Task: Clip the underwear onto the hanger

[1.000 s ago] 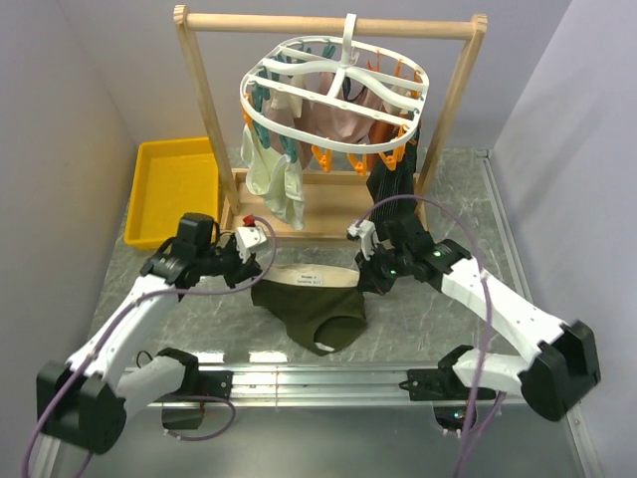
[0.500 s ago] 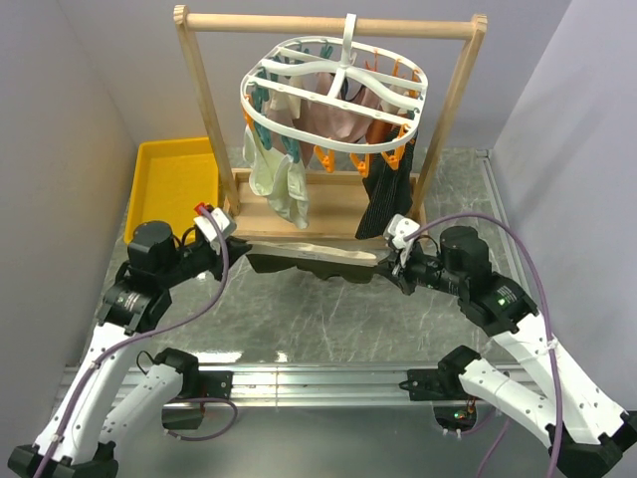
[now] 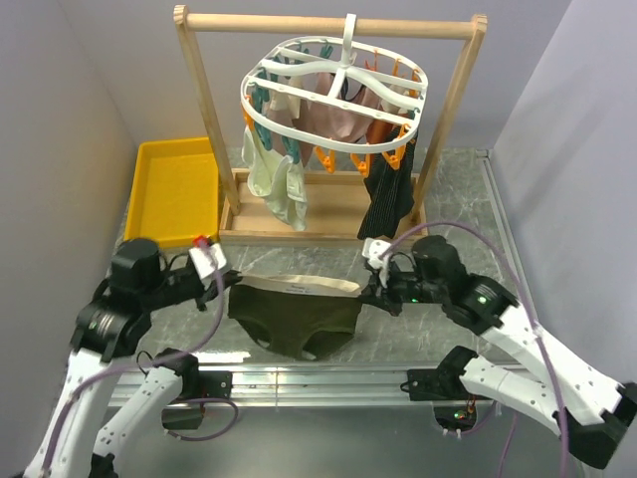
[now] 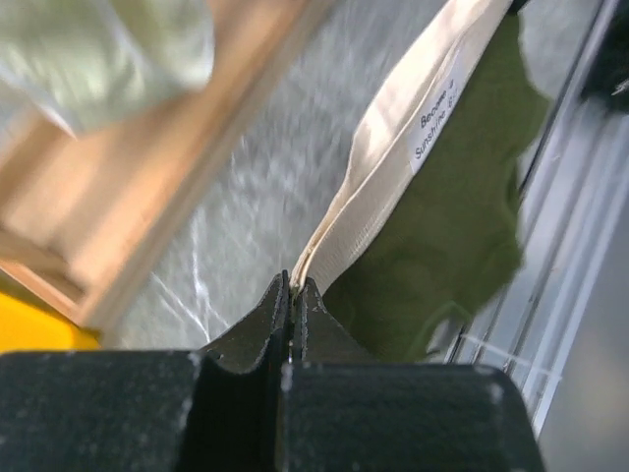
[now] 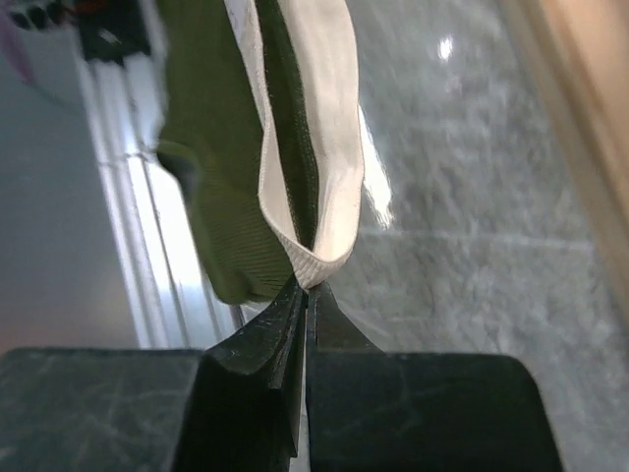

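Underwear [image 3: 296, 317] is now held spread between both hands, waistband pulled straight, body hanging below it; whether the lower edge clears the bench [image 3: 468, 199] cannot be told. Left hand [image 3: 228, 283] is clamped on the waistband's 9 o'clock end, right hand [image 3: 368, 292] on its 3 o'clock end, and the pinch is confirmed in both wrist views. Versus half a second ago, the garment has been drawn back toward 6 o'clock, away from the wooden frame [image 3: 328, 24], and is seen face-on instead of edge-on. Hanger [image 3: 333, 95] sits well apart at 12 o'clock. Judged: spread achieved, clip approach still outstanding.
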Available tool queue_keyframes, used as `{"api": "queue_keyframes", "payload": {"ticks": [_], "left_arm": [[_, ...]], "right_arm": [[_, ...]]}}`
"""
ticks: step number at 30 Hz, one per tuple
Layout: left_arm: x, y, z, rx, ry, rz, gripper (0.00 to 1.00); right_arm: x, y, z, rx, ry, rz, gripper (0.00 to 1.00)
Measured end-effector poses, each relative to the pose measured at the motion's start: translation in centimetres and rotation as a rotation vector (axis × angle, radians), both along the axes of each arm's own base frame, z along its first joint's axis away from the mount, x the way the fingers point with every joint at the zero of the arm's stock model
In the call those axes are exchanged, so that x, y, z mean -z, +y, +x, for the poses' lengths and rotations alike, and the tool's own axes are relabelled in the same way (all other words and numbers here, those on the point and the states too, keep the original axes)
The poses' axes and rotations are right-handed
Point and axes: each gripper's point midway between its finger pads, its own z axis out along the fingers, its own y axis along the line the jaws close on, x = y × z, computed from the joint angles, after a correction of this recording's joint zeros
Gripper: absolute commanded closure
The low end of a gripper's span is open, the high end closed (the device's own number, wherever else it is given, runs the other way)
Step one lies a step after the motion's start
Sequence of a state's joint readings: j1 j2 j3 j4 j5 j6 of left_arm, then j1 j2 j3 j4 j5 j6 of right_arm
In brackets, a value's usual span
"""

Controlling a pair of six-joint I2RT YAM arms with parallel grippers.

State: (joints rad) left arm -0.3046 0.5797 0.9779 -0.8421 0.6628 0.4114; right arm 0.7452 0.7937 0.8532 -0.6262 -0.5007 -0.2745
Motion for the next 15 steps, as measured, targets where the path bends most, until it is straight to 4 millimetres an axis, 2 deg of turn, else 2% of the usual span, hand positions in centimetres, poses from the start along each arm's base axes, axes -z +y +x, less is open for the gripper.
{"api": "queue_keyframes", "payload": {"ticks": [2,5,6,8,10,12,15], "left_arm": [[2.2,-0.2,2.0,-0.022,0.079,0.046,1.0],[7.8,-0.8,5.5,-0.067,0.271,0.153,1.0],[10.3,-1.0,6.8,-0.083,0.342,0.197,1.0],[14.6,-1.4,8.4,-0.116,0.451,0.262,1.0],[17.5,-1.7,8.9,-0.139,0.504,0.298,1.0],[19.0,-2.2,9.4,-0.15,0.5,0.314,1.0],[19.3,-3.5,10.9,-0.158,0.452,0.304,1.0]], "right_arm": [[2.6,0.0,1.4,0.041,0.05,-0.053,1.0],[7.5,-0.8,4.6,0.151,0.174,-0.171,1.0],[8.7,-1.1,5.5,0.182,0.203,-0.203,1.0],[12.1,-2.1,7.2,0.248,0.276,-0.289,1.0],[14.3,-2.9,8.2,0.288,0.316,-0.351,1.0],[15.6,-3.5,8.9,0.306,0.32,-0.39,1.0],[15.8,-4.1,9.8,0.312,0.269,-0.419,1.0]]}}
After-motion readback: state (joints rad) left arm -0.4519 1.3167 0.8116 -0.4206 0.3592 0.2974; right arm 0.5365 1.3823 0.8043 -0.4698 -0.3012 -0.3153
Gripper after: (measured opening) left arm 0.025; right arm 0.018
